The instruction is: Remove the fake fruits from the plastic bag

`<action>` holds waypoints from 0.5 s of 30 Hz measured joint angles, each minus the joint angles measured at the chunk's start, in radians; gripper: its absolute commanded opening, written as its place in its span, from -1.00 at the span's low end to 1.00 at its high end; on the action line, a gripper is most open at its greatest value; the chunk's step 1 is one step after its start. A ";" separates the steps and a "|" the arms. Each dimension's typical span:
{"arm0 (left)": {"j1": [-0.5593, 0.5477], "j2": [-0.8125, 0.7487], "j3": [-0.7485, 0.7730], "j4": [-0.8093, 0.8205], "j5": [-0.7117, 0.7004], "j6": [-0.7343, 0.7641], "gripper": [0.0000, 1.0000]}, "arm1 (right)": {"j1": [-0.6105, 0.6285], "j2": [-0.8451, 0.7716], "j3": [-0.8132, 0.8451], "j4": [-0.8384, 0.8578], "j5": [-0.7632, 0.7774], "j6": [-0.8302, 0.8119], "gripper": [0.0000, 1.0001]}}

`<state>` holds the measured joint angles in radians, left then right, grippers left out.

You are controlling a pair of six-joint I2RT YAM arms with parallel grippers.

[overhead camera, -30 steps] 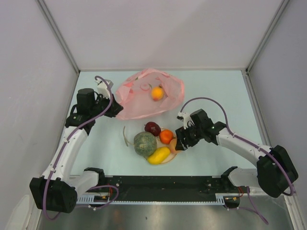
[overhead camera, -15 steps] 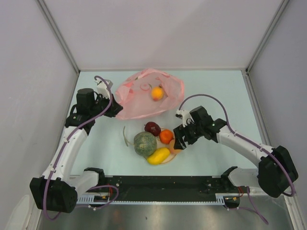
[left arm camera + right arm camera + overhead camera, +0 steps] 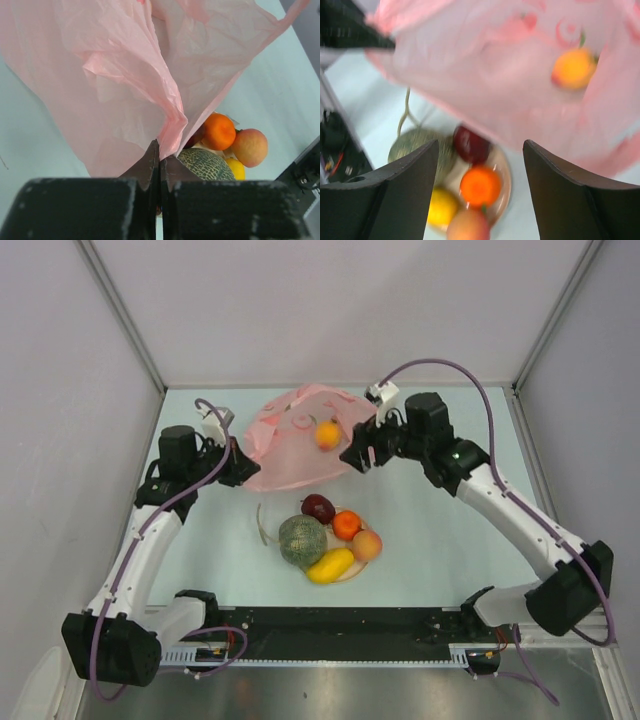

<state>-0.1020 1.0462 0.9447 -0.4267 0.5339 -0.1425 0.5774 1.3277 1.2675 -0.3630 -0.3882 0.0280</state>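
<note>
Pink bag holds one orange-yellow fruit; plate carries five; left gripper pinches bag; right gripper spread.

Robot lab cell, grey panel walls

A cream round plate is set near the middle of a pale blue-green table, and a thin curved sprig line is seen at its left side. The table is enclosed by plain grey walls. A black rail is mounted along the near edge.
</note>
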 measured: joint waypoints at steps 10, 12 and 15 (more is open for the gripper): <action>0.000 -0.040 -0.057 0.026 0.222 -0.046 -0.99 | 0.009 0.428 0.150 0.203 0.098 0.063 0.78; 0.000 -0.041 -0.067 0.037 0.251 -0.051 -0.99 | 0.010 0.486 0.169 0.202 0.149 0.073 0.98; 0.001 -0.045 -0.079 0.043 0.258 -0.050 -0.99 | 0.010 0.562 0.212 0.205 0.240 0.076 1.00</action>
<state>-0.1013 1.0012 0.8658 -0.3832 0.7918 -0.1925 0.5869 1.8900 1.4796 -0.1581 -0.1482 0.1040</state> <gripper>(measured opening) 0.009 0.989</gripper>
